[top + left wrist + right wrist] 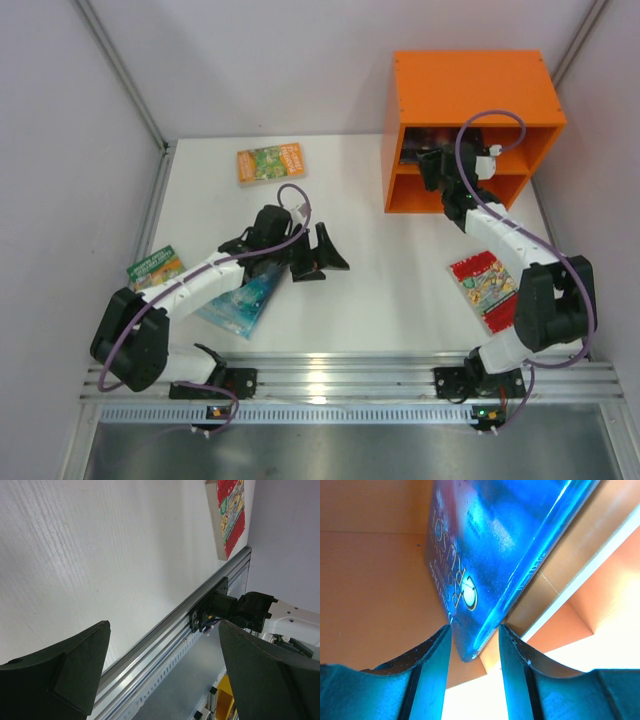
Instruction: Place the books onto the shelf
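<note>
Right gripper (pixel 475 628) pinches the dark blue book (pixel 490 540) by one corner between narrow jaws, tilted inside the upper compartment of the orange shelf (pixel 470 90), seemingly to lean it there; left gripper (pixel 164 630) hovers, jaws wide and empty, above the worktop (pixel 380 290) near the pale teal book (pixel 240 305).

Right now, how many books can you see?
5. Orange-green book far across the table; green book at left edge; teal book under left arm; red book near-right; blue book in right claw at the shelf.
</note>
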You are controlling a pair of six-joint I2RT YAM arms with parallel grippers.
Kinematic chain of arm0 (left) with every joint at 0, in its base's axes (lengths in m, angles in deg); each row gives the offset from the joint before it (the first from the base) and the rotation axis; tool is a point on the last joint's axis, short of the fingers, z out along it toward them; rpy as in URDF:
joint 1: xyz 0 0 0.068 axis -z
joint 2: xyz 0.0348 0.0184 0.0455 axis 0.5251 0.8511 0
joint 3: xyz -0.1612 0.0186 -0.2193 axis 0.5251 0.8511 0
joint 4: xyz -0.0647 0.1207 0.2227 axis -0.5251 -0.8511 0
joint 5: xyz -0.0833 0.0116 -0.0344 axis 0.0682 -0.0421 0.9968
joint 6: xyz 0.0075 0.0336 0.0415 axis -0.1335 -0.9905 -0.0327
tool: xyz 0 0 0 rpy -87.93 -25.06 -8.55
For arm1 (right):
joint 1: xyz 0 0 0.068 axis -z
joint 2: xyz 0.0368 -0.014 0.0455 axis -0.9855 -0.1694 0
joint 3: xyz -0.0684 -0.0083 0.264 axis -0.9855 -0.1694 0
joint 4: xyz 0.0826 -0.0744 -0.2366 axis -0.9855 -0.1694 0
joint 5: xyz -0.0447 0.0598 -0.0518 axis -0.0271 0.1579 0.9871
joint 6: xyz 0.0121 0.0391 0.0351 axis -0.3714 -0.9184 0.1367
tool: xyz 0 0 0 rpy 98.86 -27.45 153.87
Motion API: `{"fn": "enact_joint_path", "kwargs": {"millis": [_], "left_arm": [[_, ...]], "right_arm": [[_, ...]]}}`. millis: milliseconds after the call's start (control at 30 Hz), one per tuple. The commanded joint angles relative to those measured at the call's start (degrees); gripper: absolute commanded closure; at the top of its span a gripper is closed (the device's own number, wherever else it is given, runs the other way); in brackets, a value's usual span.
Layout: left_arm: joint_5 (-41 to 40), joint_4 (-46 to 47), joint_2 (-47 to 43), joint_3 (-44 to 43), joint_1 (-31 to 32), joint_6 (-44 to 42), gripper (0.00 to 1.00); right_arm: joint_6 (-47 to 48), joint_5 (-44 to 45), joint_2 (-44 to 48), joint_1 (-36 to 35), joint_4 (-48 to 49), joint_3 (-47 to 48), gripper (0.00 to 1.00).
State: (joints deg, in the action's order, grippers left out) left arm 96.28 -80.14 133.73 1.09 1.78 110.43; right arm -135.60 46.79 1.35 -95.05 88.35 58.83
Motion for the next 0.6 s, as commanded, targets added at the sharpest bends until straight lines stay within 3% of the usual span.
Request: {"fn": "enact_joint_path", "kwargs": {"millis": [0, 567], "left_arm": [[-0.73, 3.08, -2.15, 0.49, 0.47, 0.41, 0.06], [-0.73, 3.08, -1.10, 0.05, 0.83, 0.32, 0.06]], "right_arm": [[-0.05, 0.73, 2.14, -0.92, -3.45, 0.18, 0.57], [1.53, 0.73, -1.90, -0.22, -2.76, 0.70, 0.71]]}}
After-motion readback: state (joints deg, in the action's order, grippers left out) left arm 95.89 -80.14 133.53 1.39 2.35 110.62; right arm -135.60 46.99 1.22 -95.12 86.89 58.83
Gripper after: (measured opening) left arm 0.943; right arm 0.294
